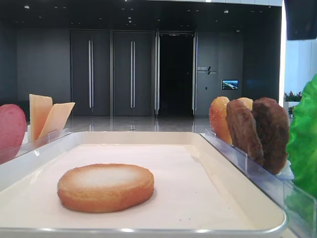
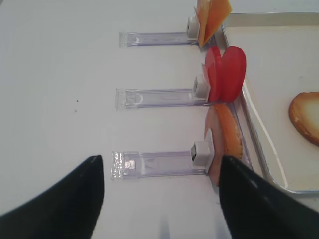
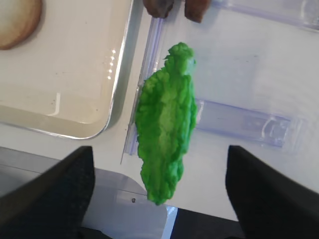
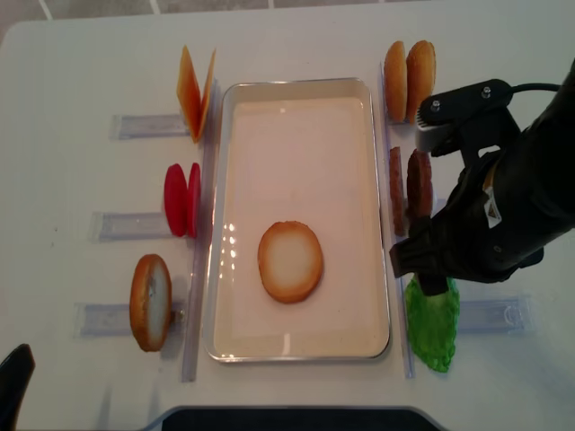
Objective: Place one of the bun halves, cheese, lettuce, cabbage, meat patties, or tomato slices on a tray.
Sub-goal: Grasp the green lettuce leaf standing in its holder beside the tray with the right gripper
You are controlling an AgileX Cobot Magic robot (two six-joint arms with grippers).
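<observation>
Lettuce (image 3: 167, 124) stands directly below my right gripper (image 3: 159, 199), long axis running between its wide-open, empty jaws.

Bright, even light from above washes my worktop (image 4: 72, 54) nearly white. Glare dots glint on the tray (image 3: 110, 64) rim. My pincer fingers (image 3: 50, 199) loom dark and blurred.

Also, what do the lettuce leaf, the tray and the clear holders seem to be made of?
Lettuce: probably moulded plastic or rubber; uniform neon green, matte, lumpy edge, and it stands stiff on its edge.
Tray: likely coated metal, possibly enamel; cream surface with bright highlights along the rim.
Clear holders: transparent hard plastic, probably acrylic; the table shows through them and their edges glint.
</observation>
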